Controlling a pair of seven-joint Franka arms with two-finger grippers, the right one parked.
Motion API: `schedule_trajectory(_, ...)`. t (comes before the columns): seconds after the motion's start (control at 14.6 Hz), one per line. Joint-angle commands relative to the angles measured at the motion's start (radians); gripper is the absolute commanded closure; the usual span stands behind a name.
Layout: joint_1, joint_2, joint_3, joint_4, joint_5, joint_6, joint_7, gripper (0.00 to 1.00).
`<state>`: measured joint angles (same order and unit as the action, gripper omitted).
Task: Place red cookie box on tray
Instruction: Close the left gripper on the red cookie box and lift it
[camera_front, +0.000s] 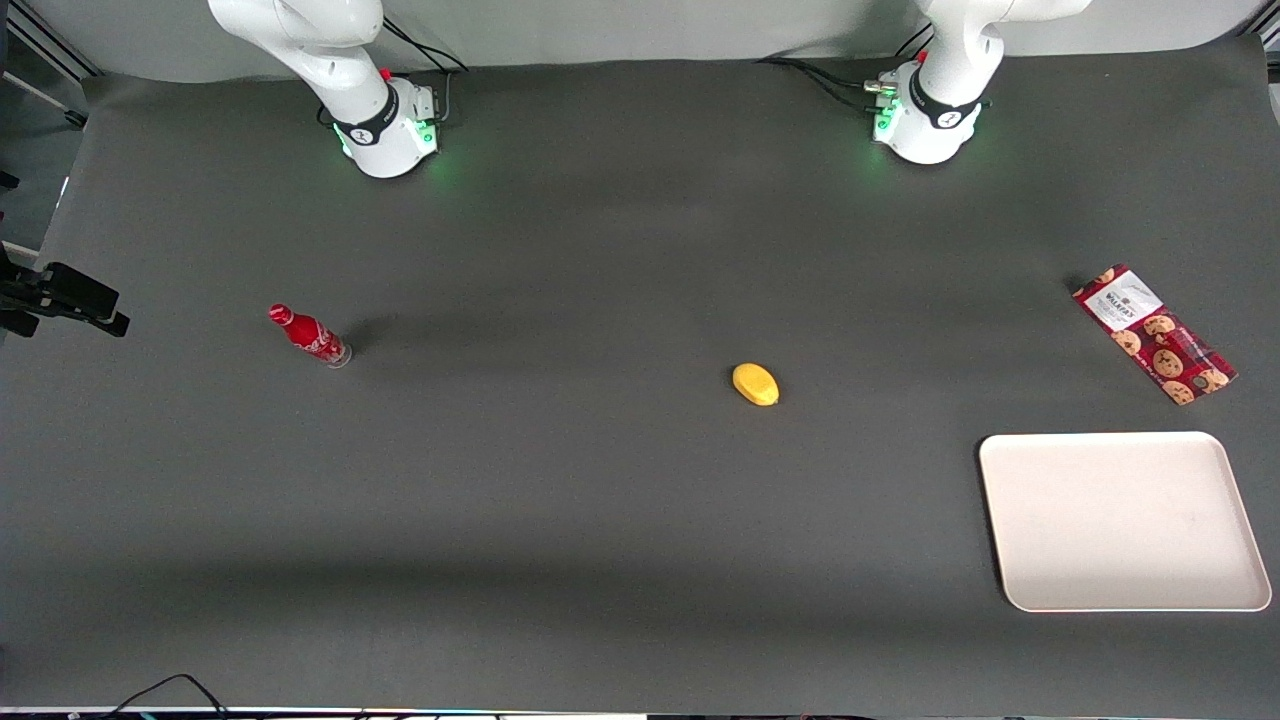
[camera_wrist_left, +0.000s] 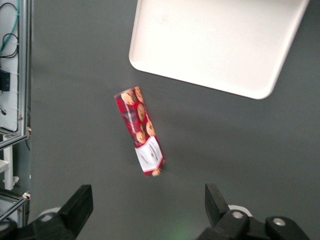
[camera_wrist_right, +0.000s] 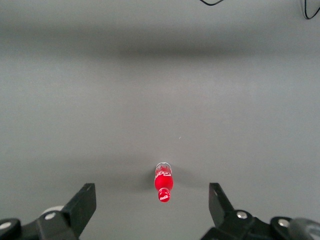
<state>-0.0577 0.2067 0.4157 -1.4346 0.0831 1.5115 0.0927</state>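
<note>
Tray (camera_front: 1122, 520): nearest front camera, flat on table (camera_front: 560, 500), working arm's end. Red cookie box (camera_front: 1154, 333): flat on table, farther from camera than tray, near but apart, white label end away from tray. Yellow object (camera_front: 755, 384): mid-table. Small red bottle (camera_front: 308, 335): parked arm's end. Gripper (camera_wrist_left: 150, 212): raised above table, pointing down, fingers (camera_wrist_left: 80, 202) spread wide, holding nothing, box between them and tray (camera_wrist_left: 215, 45) in wrist view.

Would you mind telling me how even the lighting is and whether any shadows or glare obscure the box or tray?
Front view: soft shadow bands cross the dark mat; the long red tartan cookie box and the large cream-white tray are evenly lit, the tray bright but without glare. Left wrist view: the open claw hangs above the mat near the box, both sharp, with no shadow on either.
</note>
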Motion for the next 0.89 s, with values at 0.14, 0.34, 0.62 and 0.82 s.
schedule_trajectory(0.14,0.038,0.123,0.121,-0.132,-0.039,0.227,0.097,0.0)
schedule_trajectory(0.34,0.045,0.114,0.161,-0.341,-0.077,0.406,0.101,0.0)
schedule_trajectory(0.62,0.047,0.117,0.173,-0.525,-0.178,0.599,0.108,0.0)
schedule_trajectory(0.82,0.047,0.117,0.173,-0.625,-0.2,0.712,0.11,0.0)
